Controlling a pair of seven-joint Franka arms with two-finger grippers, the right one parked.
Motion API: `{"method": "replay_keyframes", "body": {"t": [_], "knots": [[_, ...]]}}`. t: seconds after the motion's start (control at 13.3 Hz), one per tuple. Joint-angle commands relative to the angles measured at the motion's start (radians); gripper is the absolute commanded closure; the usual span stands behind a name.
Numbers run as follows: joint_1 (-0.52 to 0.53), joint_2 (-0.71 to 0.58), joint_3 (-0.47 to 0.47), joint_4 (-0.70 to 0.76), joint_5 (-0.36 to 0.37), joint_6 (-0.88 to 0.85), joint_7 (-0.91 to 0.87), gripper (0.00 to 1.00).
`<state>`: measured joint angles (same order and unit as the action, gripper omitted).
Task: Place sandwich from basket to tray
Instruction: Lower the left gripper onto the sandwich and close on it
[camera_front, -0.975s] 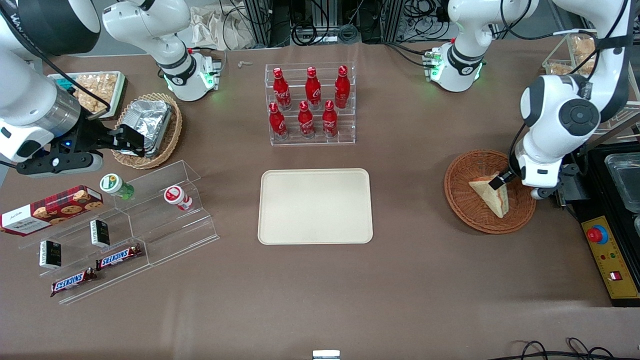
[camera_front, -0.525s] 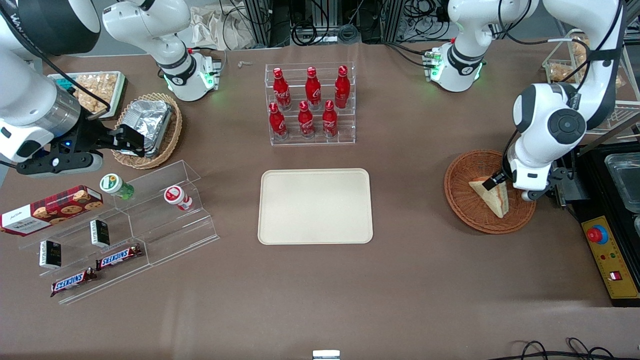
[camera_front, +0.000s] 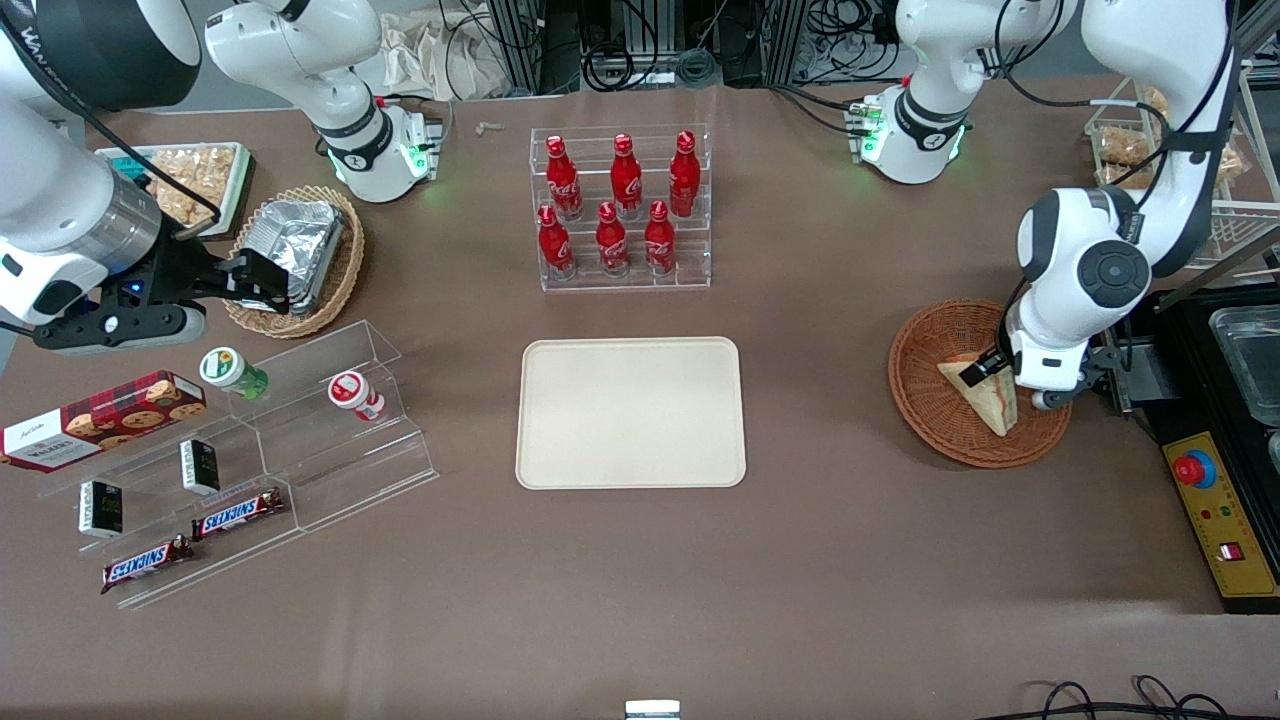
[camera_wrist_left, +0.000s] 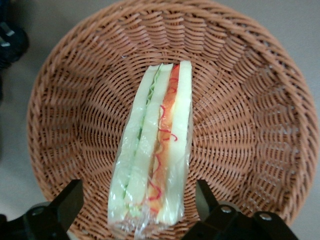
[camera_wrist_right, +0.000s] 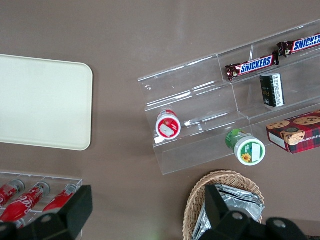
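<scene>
Sandwich (camera_wrist_left: 153, 150) lying wrapped inside the basket (camera_front: 925, 400), toward the working arm's end of the table from the tray (camera_front: 630, 412). Gripper (camera_wrist_left: 136, 205) low over the basket, fingers (camera_wrist_left: 68, 200) spread wide, one on each side of the sandwich, apart from it.

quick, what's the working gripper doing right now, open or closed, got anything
Left arm's gripper: open, holding nothing, its fingers either side of the plastic-wrapped triangular white-bread sandwich, which lies in the round reddish-brown wicker basket.
</scene>
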<state>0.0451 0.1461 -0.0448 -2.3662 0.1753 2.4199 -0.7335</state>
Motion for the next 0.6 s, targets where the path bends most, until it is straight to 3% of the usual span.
{"method": "replay_keyframes", "body": {"t": [0.0, 0.15, 0.22, 0.38, 0.53], "knots": [[0.016, 0.009, -0.001, -0.036, 0.042, 0.057, -0.034, 0.00], [0.016, 0.024, -0.001, -0.031, 0.041, 0.059, -0.034, 0.06], [0.016, 0.027, -0.001, -0.030, 0.041, 0.070, -0.040, 0.29], [0.016, 0.029, -0.001, -0.024, 0.041, 0.071, -0.081, 0.96], [0.015, 0.024, -0.003, -0.015, 0.041, 0.070, -0.116, 1.00]]}}
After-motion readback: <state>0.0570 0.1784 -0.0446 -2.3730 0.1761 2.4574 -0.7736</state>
